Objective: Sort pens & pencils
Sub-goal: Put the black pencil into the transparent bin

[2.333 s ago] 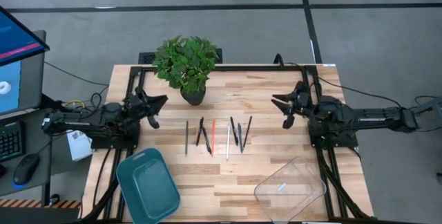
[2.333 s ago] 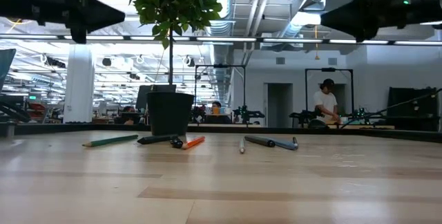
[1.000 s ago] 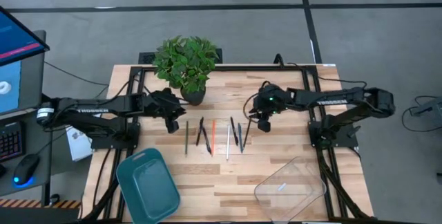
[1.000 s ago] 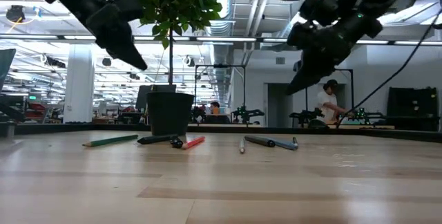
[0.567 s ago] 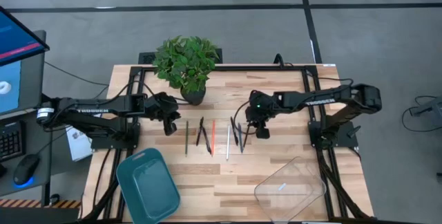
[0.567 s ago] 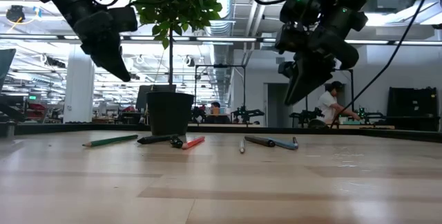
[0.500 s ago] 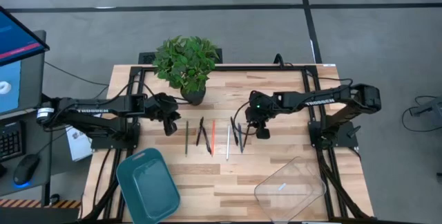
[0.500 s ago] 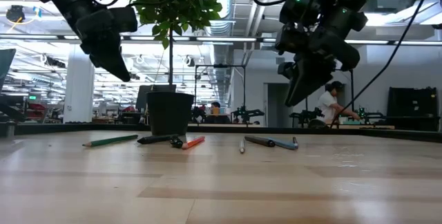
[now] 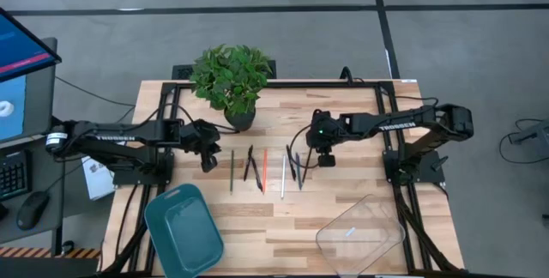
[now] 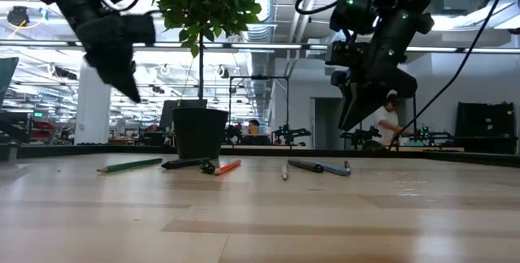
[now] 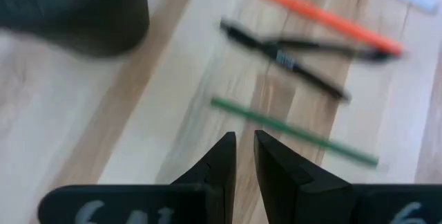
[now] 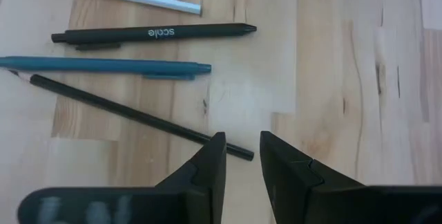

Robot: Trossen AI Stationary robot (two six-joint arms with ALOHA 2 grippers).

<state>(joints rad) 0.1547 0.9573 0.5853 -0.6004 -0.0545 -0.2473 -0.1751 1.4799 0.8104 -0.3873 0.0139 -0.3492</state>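
A: So, biggest first: what's on the table (image 9: 343, 218)?

B: A potted plant (image 9: 232, 79) at the back, a teal tray (image 9: 183, 229) and a clear bin (image 9: 360, 231) at the front edge. The pens & pencils (image 9: 266, 168) lie in a loose row mid-table, between the two arms.

A: And the grippers?

B: The left gripper (image 9: 206, 163) hangs just beside the green pencil (image 11: 293, 131), fingers a narrow slit apart, holding nothing. The right gripper (image 9: 326, 160) hovers by the thin black pencil (image 12: 138, 117), slightly parted, also empty.
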